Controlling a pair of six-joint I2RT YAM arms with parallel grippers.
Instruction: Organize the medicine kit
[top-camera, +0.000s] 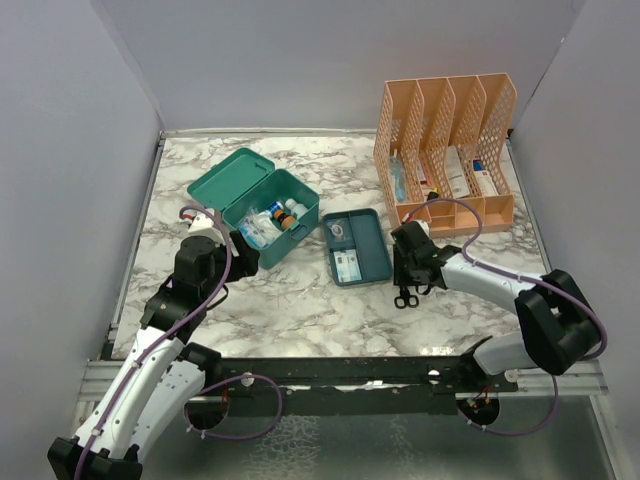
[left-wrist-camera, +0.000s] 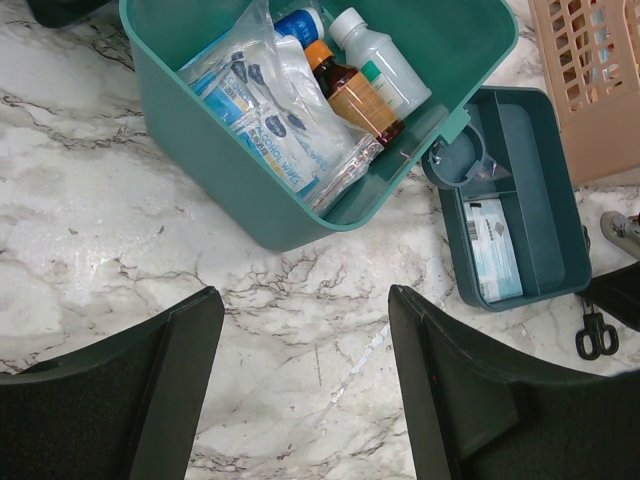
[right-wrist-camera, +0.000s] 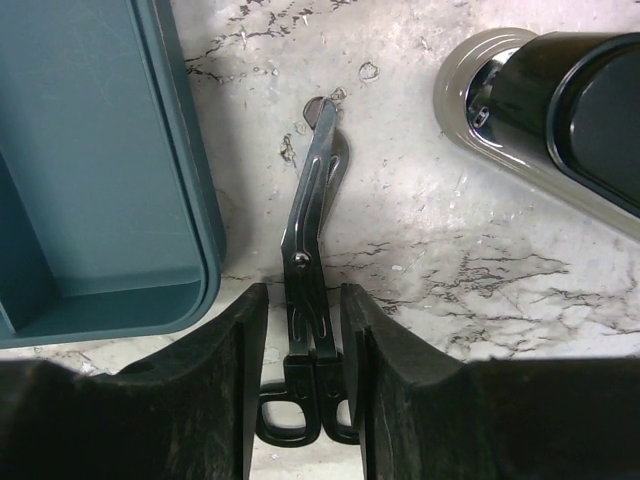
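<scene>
Even, diffuse white light fills the overhead view. The glossy white-and-grey marbled desk (top-camera: 300, 300) carries a pale sheen near its front edge (with one small bright reflection there). Shadows lie short and soft beside the open teal-green plastic medicine box (top-camera: 262, 205). In the left wrist view the crinkled clear plastic packets (left-wrist-camera: 280, 120) catch highlights, and the left hand (left-wrist-camera: 305, 310) shows only as dark, soft-focused fingers close to the lens. In the right wrist view the black metal scissors (right-wrist-camera: 310, 200) are sharp, over a faint shadow.
</scene>
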